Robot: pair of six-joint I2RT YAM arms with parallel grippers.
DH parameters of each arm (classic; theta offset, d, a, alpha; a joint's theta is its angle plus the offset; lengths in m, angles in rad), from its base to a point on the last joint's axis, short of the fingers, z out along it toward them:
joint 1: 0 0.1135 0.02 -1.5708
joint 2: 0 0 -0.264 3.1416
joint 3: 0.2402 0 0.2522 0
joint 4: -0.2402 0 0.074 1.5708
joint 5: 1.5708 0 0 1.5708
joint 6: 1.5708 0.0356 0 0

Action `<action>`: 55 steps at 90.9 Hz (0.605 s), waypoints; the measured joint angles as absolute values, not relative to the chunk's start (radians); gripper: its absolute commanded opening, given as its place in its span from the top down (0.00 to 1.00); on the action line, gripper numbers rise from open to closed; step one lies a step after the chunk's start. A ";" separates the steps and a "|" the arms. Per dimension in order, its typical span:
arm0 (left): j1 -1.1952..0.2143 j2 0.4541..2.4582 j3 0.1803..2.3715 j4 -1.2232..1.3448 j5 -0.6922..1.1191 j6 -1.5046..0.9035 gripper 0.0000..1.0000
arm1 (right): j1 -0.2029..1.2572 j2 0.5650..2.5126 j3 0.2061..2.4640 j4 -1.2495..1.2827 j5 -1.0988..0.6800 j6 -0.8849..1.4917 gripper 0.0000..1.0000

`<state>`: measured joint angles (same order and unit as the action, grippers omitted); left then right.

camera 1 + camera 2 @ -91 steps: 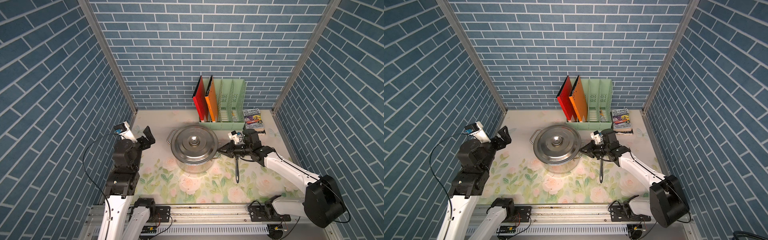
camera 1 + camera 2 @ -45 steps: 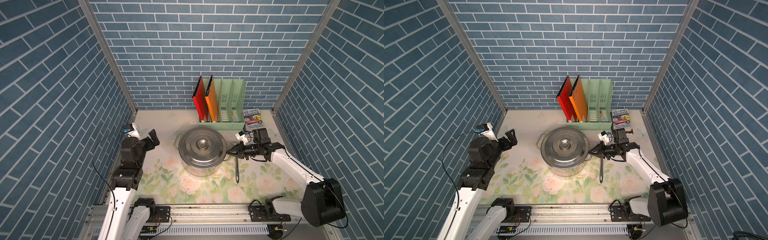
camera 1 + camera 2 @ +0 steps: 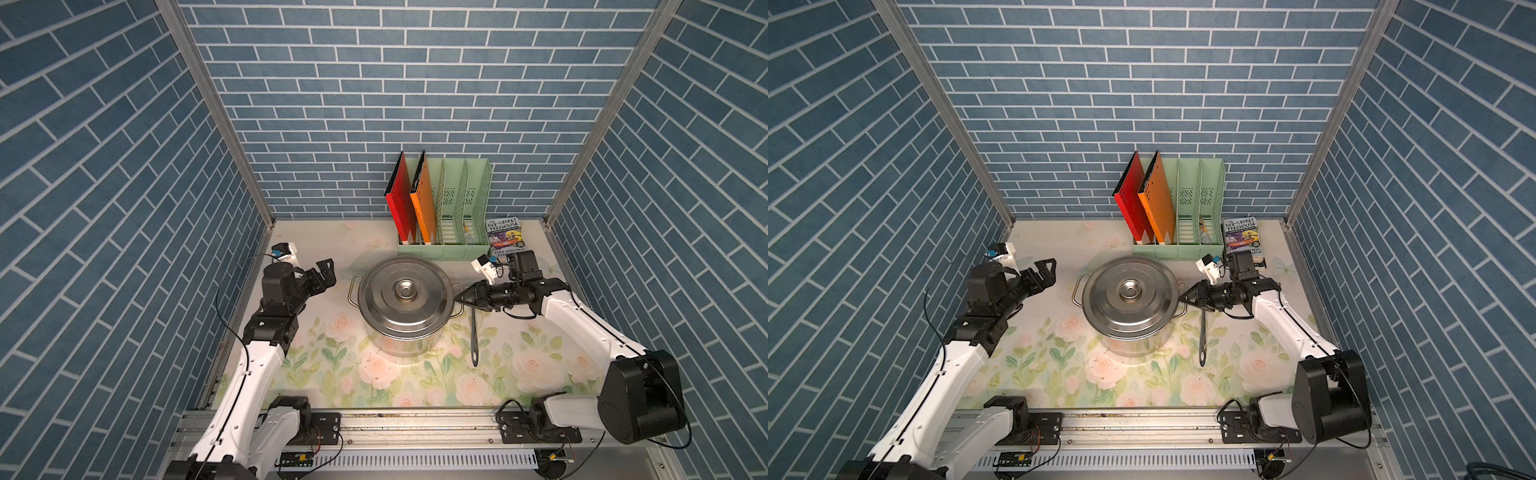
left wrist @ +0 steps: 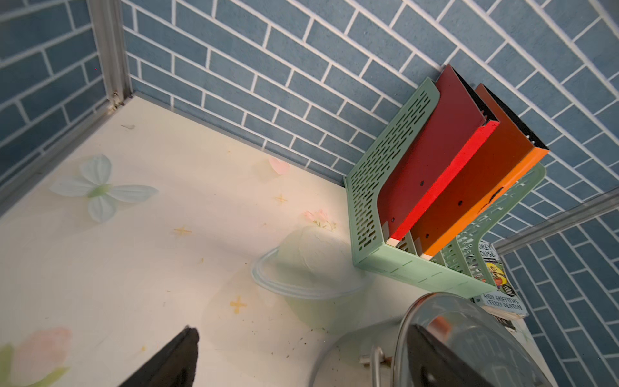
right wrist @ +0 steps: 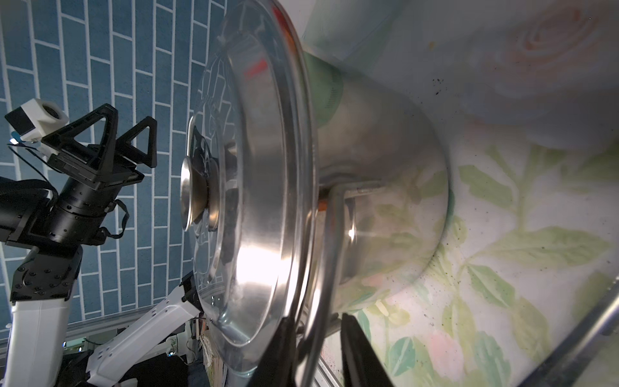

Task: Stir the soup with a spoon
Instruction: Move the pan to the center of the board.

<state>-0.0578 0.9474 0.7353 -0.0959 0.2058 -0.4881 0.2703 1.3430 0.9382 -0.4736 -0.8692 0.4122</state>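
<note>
One steel stockpot (image 3: pixel 399 340), inside hidden by round steel lid (image 3: pixel 405 291), slim grey-steel spoon (image 3: pixel 474 336) laid on tabletop (image 3: pixel 316 249), upper end covered by right end effector (image 3: pixel 460 297) parted around pot handle (image 5: pixel 330 251), left end effector (image 3: pixel 328 272) spread wide.

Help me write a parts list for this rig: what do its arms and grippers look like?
The left arm and right arm match: white link shells, black joint housings. The left gripper and right gripper are black, with skeletal triangular fingers. Each wrist carries a white camera block, and thin black cables loop alongside.
</note>
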 measured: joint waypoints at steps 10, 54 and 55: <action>-0.060 1.023 0.726 -0.018 0.305 -0.529 0.00 | 0.267 1.344 0.952 -0.480 -0.834 0.403 0.58; -0.086 1.114 0.663 0.157 0.512 -0.630 0.00 | 0.293 1.074 0.817 -0.387 -0.789 0.467 0.45; -0.086 1.114 0.662 0.157 0.514 -0.631 0.00 | 0.297 1.068 0.809 -0.385 -0.788 0.467 0.46</action>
